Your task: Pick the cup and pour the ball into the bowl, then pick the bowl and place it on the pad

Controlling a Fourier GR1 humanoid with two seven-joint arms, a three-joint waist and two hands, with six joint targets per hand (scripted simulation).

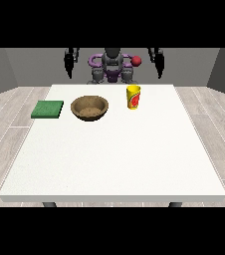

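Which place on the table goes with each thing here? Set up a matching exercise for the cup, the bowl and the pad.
Things:
1. yellow cup
2. brown bowl
3. green pad

Places:
A. near the table's edge at the view's left
B. standing upright, at the view's right of the other two
C. between the other two

Pairs: 1-B, 2-C, 3-A

A large white table (114, 149) fills the middle of the frame, its dark legs (48, 204) showing at the bottom; pale wood-plank floor (5, 109) flanks it beneath grey walls (30, 62)
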